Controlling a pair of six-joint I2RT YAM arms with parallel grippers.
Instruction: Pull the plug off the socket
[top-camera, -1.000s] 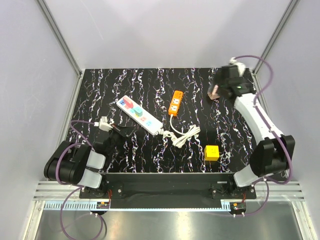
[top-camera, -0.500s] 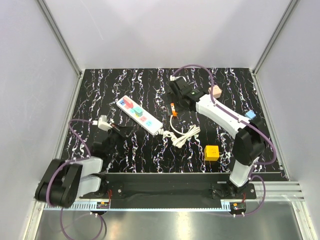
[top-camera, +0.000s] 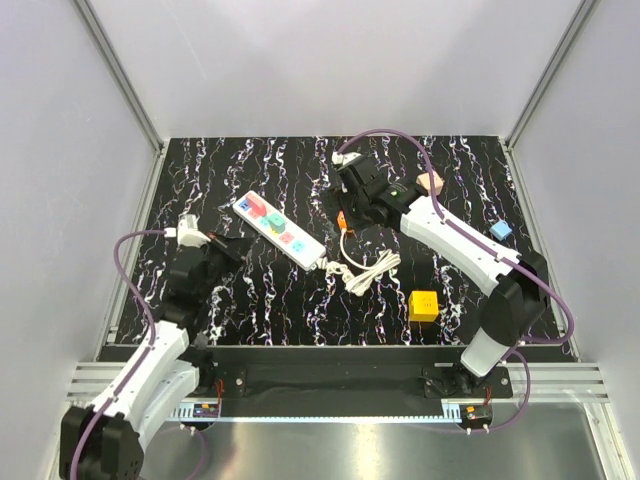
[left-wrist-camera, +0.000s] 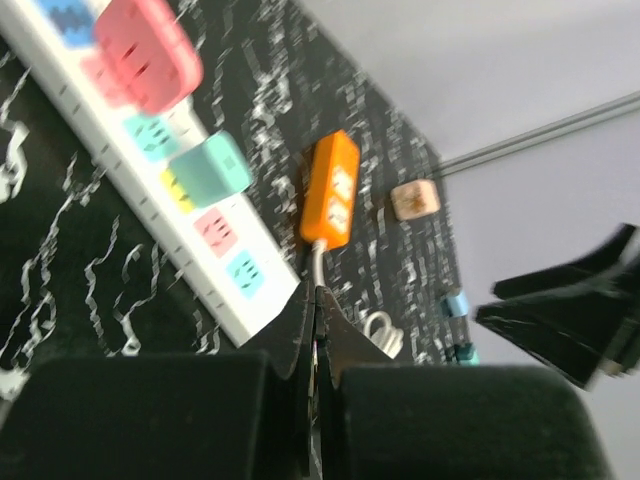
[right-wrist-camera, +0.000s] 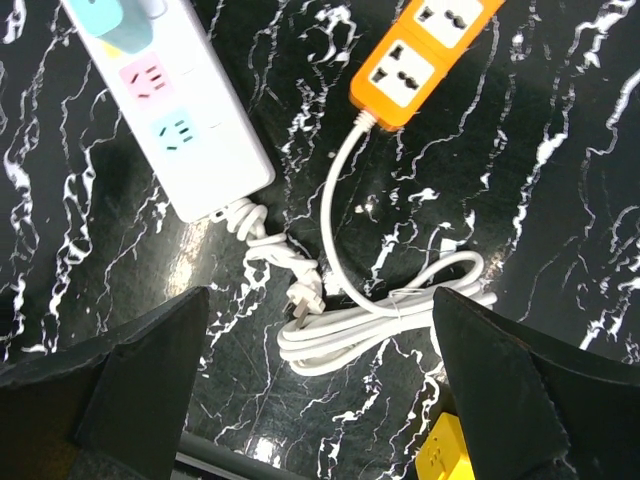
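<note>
The long white power strip (top-camera: 283, 232) lies at an angle left of centre, with a pink plug (top-camera: 255, 205) and a teal plug (top-camera: 272, 221) sitting in it. In the left wrist view the strip (left-wrist-camera: 150, 185), the pink plug (left-wrist-camera: 148, 55) and the teal plug (left-wrist-camera: 210, 170) lie ahead of my left gripper (left-wrist-camera: 315, 300), which is shut and empty. From above, the left gripper (top-camera: 224, 247) is just left of the strip and apart from it. My right gripper (top-camera: 345, 208) hovers over the orange strip. It is wide open (right-wrist-camera: 320, 295) above the strip's near end (right-wrist-camera: 180, 120) and the coiled cord.
The short orange power strip (right-wrist-camera: 425, 45) and its bundled white cord (top-camera: 370, 270) lie right of the white strip. A yellow cube (top-camera: 423, 305) is at the front right, a tan cube (top-camera: 430, 183) and a blue cube (top-camera: 501, 230) further right. Frame walls stand on both sides.
My right arm swung from the far right corner to the middle, over the orange strip. My left arm rose, its gripper still left of the white strip.
</note>
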